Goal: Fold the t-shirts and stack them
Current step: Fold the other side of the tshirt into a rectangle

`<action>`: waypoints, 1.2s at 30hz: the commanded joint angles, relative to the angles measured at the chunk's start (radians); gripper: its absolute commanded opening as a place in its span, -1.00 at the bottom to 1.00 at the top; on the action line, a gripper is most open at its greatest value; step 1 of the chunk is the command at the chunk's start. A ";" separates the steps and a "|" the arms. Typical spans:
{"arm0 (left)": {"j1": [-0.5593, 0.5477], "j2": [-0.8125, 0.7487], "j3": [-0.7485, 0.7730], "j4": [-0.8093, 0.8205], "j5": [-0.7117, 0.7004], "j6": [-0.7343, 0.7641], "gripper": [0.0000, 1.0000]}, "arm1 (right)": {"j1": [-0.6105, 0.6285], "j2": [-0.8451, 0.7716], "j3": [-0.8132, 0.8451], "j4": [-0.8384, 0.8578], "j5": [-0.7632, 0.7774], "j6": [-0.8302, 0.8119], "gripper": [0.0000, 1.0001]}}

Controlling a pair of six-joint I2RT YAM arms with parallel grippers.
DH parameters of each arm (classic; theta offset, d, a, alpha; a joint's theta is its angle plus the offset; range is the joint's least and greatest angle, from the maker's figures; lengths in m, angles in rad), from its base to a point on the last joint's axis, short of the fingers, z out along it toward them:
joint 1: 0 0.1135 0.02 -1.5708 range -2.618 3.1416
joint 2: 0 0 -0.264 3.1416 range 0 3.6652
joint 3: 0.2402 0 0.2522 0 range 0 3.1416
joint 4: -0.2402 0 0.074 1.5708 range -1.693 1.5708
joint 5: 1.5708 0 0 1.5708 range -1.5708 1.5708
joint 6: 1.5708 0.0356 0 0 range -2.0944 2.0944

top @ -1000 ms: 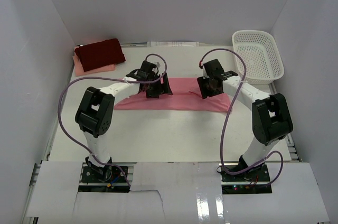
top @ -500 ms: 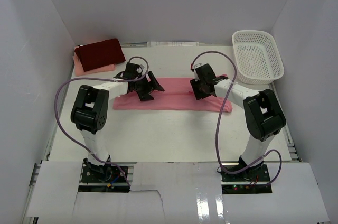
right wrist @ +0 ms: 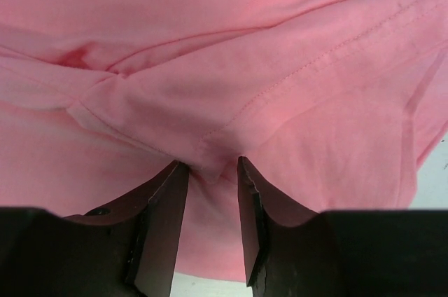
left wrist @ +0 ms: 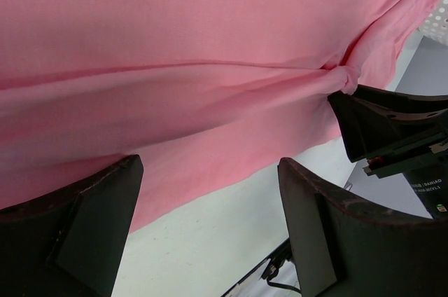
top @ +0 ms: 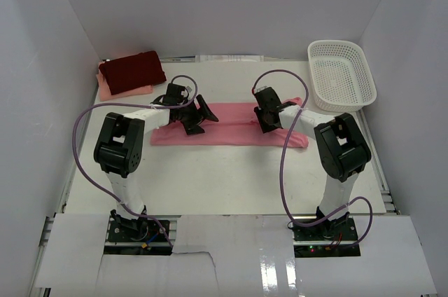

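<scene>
Pink shirt (top: 231,127) lies as a long strip mid-table (top: 231,178), bare surface along its near edge. Left gripper (top: 201,118) spread over its left part. Right gripper (top: 269,122) part open around a fold toward its right end. Basket (top: 341,76) far-right.

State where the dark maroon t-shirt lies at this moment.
In the top view, the dark maroon t-shirt lies folded in the far left corner, on the pale peach t-shirt, left of the salmon-pink t-shirt.

pink shirt (top: 231,125), basket (top: 341,80) on table (top: 231,178)
</scene>
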 commanded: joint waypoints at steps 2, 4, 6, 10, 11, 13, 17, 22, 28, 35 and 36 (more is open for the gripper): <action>0.001 -0.037 0.011 -0.008 0.001 0.021 0.77 | 0.003 0.003 0.034 0.012 0.055 0.006 -0.19; 0.001 -0.035 0.011 -0.008 0.000 0.023 0.77 | 0.003 0.000 0.034 0.012 0.059 0.006 -0.19; 0.001 -0.035 0.008 -0.010 0.000 0.024 0.77 | 0.004 0.000 0.038 0.012 0.059 0.005 -0.20; 0.002 -0.035 0.004 -0.010 0.000 0.030 0.77 | 0.003 0.015 0.052 0.015 0.062 0.005 -0.37; 0.002 -0.037 0.003 -0.010 -0.002 0.031 0.77 | 0.003 0.018 0.057 0.015 0.062 0.005 -0.43; 0.002 -0.038 0.000 -0.010 -0.003 0.034 0.77 | 0.004 0.024 0.064 0.015 0.061 0.003 -0.53; 0.002 -0.040 -0.005 -0.010 -0.002 0.034 0.77 | 0.004 0.030 0.077 0.013 0.067 0.000 -0.61; 0.002 -0.037 -0.006 -0.008 0.001 0.034 0.77 | 0.006 0.055 0.132 0.006 0.066 0.000 -0.85; 0.001 -0.046 -0.011 -0.010 0.001 0.041 0.77 | 0.009 0.145 0.317 -0.024 0.082 -0.018 -0.83; 0.001 -0.047 -0.017 -0.014 -0.002 0.049 0.77 | 0.015 0.271 0.531 -0.027 0.116 -0.079 -0.07; 0.002 -0.046 -0.019 -0.014 0.001 0.049 0.77 | 0.016 0.283 0.543 -0.019 0.154 -0.084 0.04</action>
